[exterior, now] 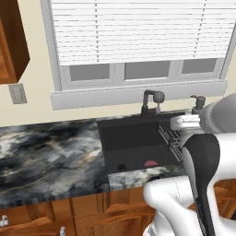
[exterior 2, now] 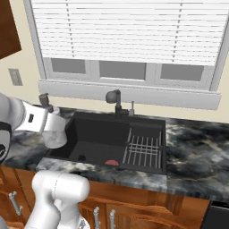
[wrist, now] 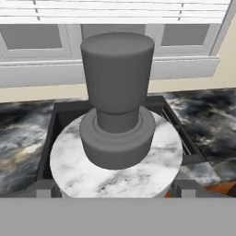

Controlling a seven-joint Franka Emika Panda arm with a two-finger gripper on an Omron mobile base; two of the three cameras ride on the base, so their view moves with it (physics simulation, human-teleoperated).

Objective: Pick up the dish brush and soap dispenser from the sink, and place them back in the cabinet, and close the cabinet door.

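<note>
Claw pinching white cylindrical soap dispenser with dark grey pump.
Reddish-pink dish brush lies in black sink; 2 items remain unshelved.

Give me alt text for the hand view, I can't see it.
A white marbled soap dispenser with a dark grey pump top stands right before the camera, between the gripper fingertips. Behind it are the black sink, the marbled countertop and a window with white blinds.

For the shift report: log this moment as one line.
gripper: wide around soap dispenser, lifted | dish brush: lying in sink | cabinet stage: pending
</note>
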